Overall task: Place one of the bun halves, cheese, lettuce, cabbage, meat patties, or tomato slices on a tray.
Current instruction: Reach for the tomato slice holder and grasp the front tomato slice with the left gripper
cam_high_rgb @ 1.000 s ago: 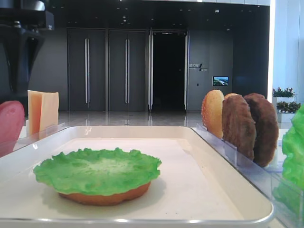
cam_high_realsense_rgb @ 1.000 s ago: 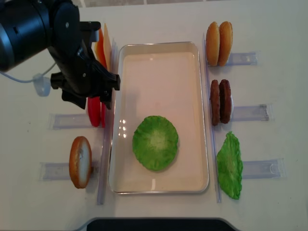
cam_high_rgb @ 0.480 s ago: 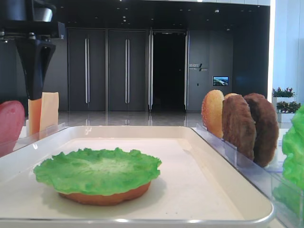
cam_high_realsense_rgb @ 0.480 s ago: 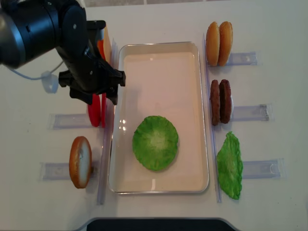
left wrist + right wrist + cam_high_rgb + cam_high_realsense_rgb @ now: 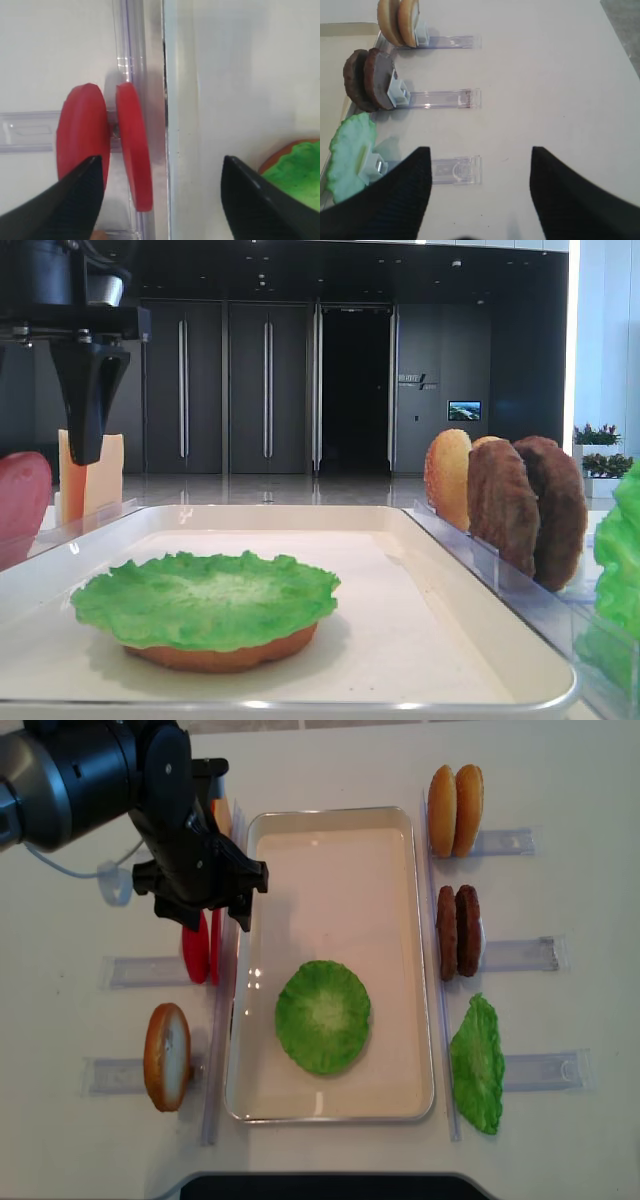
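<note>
The white tray (image 5: 330, 813) holds a green lettuce (image 5: 322, 1016) leaf lying on a flat bun half (image 5: 215, 652). My left gripper (image 5: 203, 915) hangs open over the tomato slices (image 5: 197, 952), which stand on edge in a holder left of the tray. In the left wrist view its fingers (image 5: 75, 205) straddle the inner tomato slice (image 5: 135, 150) and the tray rim (image 5: 177, 150), gripping nothing. The cheese (image 5: 100, 475) stands behind the arm. My right gripper (image 5: 476, 150) is open over bare table beside the right holders.
At the left front a bun half (image 5: 166, 1056) stands in a holder. Right of the tray stand two bun halves (image 5: 455, 810), two meat patties (image 5: 458, 931) and a second lettuce leaf (image 5: 477, 1063). Clear holders (image 5: 455, 170) stick out sideways.
My left gripper has moved toward the tray and slightly toward the far end, staying open. Food and tray have not moved.
</note>
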Controlling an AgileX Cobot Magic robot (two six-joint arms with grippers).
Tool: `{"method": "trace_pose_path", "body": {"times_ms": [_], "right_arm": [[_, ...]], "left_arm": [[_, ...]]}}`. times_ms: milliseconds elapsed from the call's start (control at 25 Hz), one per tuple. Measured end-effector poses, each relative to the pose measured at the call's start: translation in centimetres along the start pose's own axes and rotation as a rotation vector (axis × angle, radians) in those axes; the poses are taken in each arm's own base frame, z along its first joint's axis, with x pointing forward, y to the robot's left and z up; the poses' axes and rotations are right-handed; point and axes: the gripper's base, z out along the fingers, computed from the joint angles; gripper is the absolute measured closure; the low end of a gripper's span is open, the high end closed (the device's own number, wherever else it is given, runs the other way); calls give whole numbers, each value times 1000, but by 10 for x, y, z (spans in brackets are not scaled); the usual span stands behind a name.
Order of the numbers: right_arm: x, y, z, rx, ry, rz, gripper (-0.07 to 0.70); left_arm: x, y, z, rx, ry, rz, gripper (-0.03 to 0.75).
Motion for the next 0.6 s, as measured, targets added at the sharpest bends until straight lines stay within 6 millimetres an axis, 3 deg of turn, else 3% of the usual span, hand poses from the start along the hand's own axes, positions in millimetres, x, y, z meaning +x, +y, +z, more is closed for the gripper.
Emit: {"method": "trace_pose_path", "body": {"times_ms": [320, 600], "right_arm": [[0, 0, 0, 0, 0, 0, 192], [0, 0, 0, 0, 0, 0, 192]], "left_arm": [[0, -1, 18, -28, 48, 9, 160], [0, -1, 18, -28, 47, 9, 160]]}}
